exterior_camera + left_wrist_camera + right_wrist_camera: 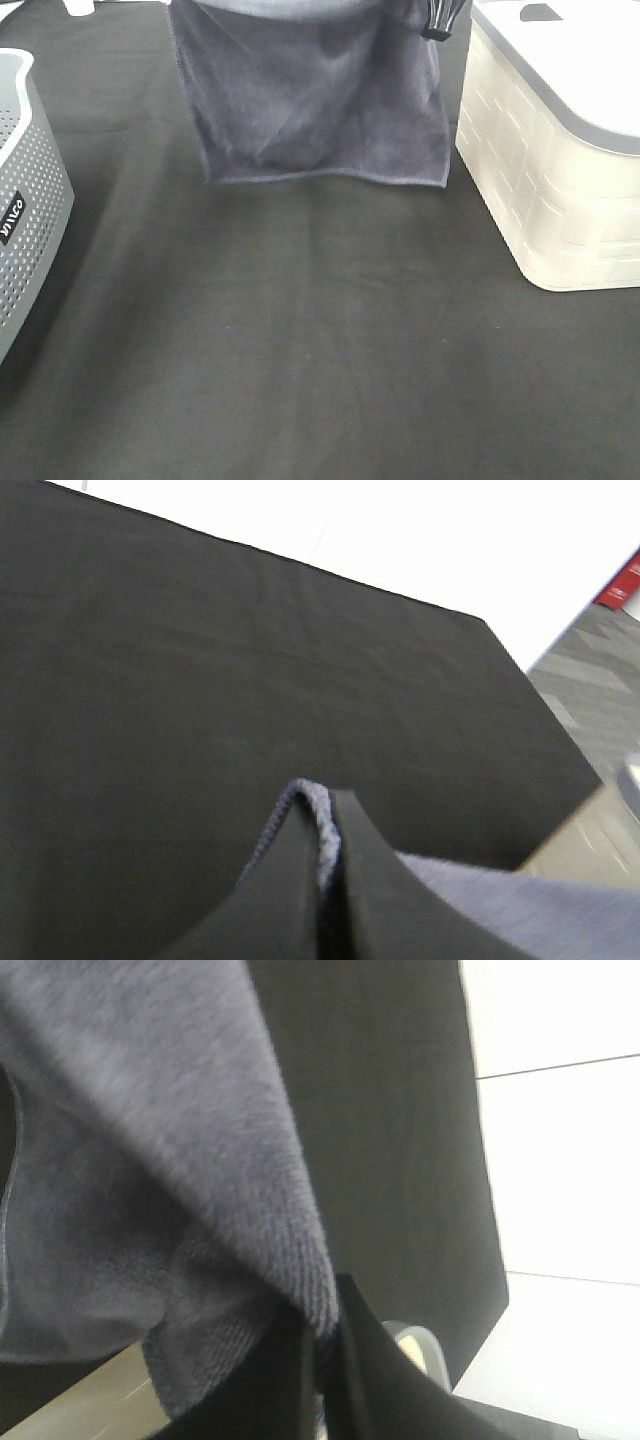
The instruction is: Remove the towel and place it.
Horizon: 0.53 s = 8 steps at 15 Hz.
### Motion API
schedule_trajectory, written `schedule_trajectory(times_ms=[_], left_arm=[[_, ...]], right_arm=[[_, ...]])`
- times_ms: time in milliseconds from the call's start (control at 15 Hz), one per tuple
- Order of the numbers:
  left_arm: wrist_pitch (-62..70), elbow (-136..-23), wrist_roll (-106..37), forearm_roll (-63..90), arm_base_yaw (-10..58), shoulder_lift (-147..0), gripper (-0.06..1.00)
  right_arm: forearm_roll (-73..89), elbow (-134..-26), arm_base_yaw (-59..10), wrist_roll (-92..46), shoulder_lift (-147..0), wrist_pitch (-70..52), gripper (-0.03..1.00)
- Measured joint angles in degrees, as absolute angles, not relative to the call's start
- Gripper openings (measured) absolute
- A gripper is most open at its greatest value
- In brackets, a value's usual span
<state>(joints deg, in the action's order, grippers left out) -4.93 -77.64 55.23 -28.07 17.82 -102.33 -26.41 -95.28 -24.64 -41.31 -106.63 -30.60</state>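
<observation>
The grey-lavender towel (pixel 315 100) hangs spread out at the back of the table, its lower edge just above or touching the black cloth surface. In the left wrist view my left gripper (pixel 328 830) is shut on a towel (pixel 310 805) edge pinched between its black fingers. My right gripper (pixel 320 1345) is shut on another towel (pixel 150 1160) corner, the cloth draping away from it. In the exterior high view only the right gripper (pixel 440 20) shows, at the towel's upper right corner; the left gripper is above the frame.
A cream lidded bin (pixel 560 150) stands at the right, close to the towel's right edge. A grey perforated basket (pixel 25 190) sits at the left edge. The table (pixel 320 350) is covered in black cloth.
</observation>
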Motion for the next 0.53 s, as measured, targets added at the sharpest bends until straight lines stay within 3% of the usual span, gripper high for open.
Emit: schedule_trajectory(times_ms=[333,533], left_arm=[[-12.15,-86.0,53.97,-28.71,13.52,-107.83,0.0],[-19.88,-74.31,49.62,-28.02,13.52,-107.89,0.0]], right_arm=[[-25.9,-95.28,-19.88,-39.99,-109.21,-15.3,0.02],[-23.03,-89.55,-19.82,-37.3,-108.58,-18.05,0.02]])
